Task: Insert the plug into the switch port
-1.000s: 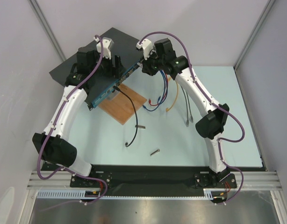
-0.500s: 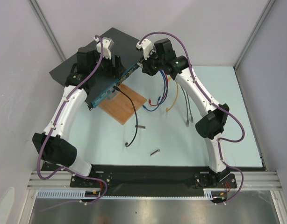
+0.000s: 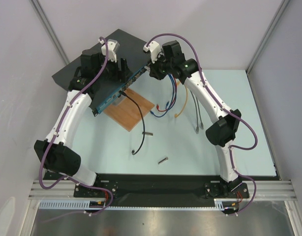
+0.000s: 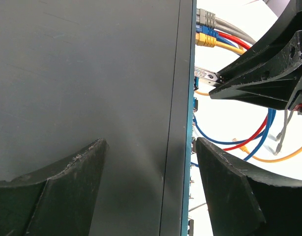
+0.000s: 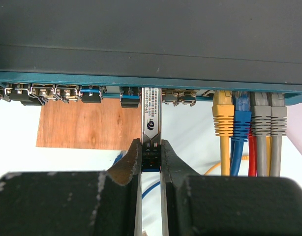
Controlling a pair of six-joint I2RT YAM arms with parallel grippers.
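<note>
The switch is a flat dark box at the back left, its blue port face turned toward the table's middle. My right gripper is shut on the plug, a slim silver module with a printed label. The plug's front end sits at a port opening in the blue face, between other occupied ports. From the left wrist view the plug pokes out of the face with the right fingers behind it. My left gripper is open and straddles the switch's front edge, one finger over the top, one in front.
Yellow, blue and grey cables are plugged in to the right of the plug. A brown wooden board lies under the switch's front. A black cable, loose coloured cables and a small metal piece lie on the table.
</note>
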